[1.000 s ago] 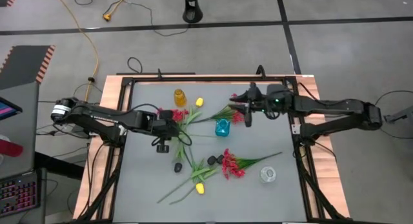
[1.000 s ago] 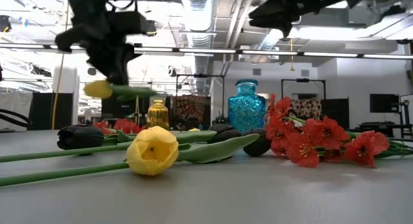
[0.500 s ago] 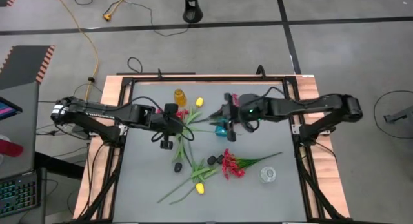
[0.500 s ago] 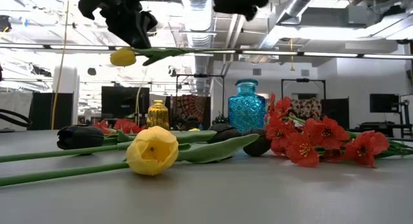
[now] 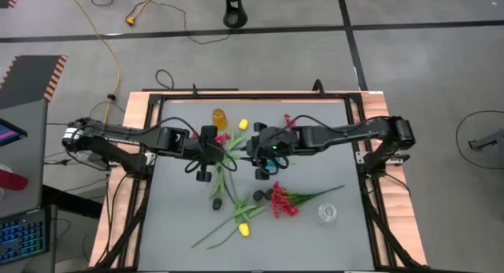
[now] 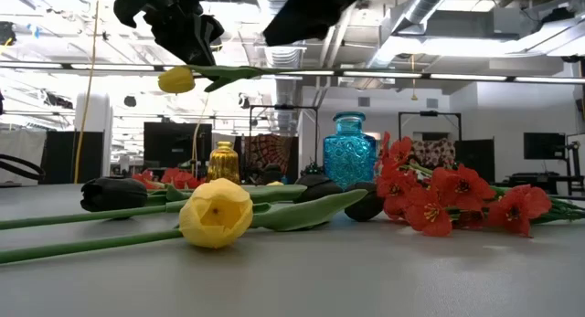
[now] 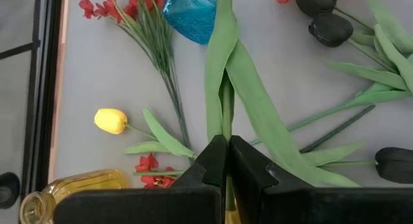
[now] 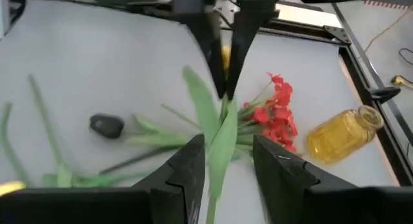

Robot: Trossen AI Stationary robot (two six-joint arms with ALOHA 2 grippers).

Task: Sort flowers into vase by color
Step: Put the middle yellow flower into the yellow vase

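My left gripper (image 5: 213,145) is shut on a yellow tulip, whose head (image 6: 176,79) and green stem (image 6: 239,72) hang level in the air. My right gripper (image 8: 224,161) is open; its fingers stand on either side of that tulip's leaves (image 8: 222,139) without plainly touching them. It hovers over the blue vase (image 6: 354,153). A yellow vase (image 5: 220,118) stands at the far side and a clear vase (image 5: 327,213) at the near right. Yellow tulips (image 6: 216,212), black tulips (image 6: 114,194) and red sprays (image 6: 439,194) lie flat on the table. My left gripper pinches the yellow tulip's stem (image 7: 224,130) between its two fingers, close behind the head. The fingers come slanting down from the table's left and lie roughly along the stem. The tulip is lifted clear, its stem level and pointing toward the table's right.
A loose yellow tulip (image 5: 242,125) and a red spray (image 5: 220,138) lie by the yellow vase. More stems (image 5: 236,214) cross the near middle of the table. A black frame (image 5: 236,96) rims the grey table; the near left area is bare.
My left gripper has risen, lifting the yellow tulip higher, then held still. My right gripper has moved toward the table's left, over the blue vase, up to the free end of the held tulip.
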